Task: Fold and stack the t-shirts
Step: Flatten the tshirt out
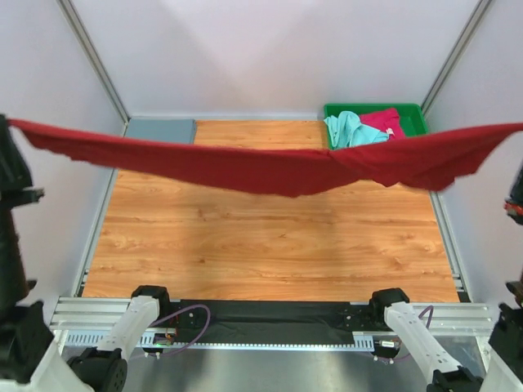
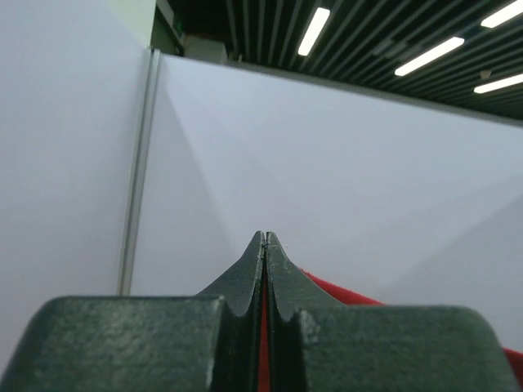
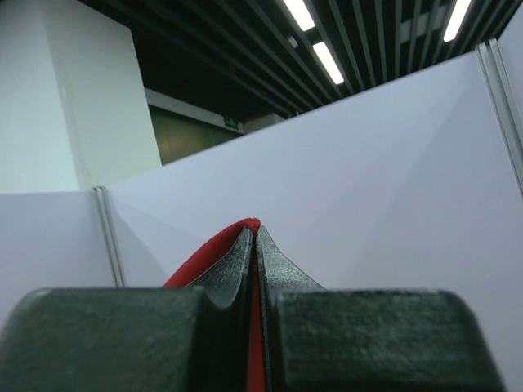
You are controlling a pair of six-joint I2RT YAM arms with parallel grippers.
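A dark red t-shirt (image 1: 270, 170) hangs stretched in the air across the whole table, sagging in the middle. My left gripper (image 1: 6, 124) is shut on its left end. In the left wrist view the jaws (image 2: 265, 237) are pressed together with red cloth (image 2: 343, 294) between them. My right gripper (image 1: 518, 131) is shut on its right end, and red cloth (image 3: 204, 253) shows between its closed jaws (image 3: 252, 233). A folded slate grey-blue t-shirt (image 1: 161, 129) lies at the table's back left. Crumpled mint green (image 1: 350, 129) and pinkish-red (image 1: 382, 121) t-shirts lie in the tray.
A green plastic tray (image 1: 413, 110) stands at the back right corner. White walls with metal posts close in the wooden table (image 1: 270, 245) on three sides. Both arm bases sit at the near edge.
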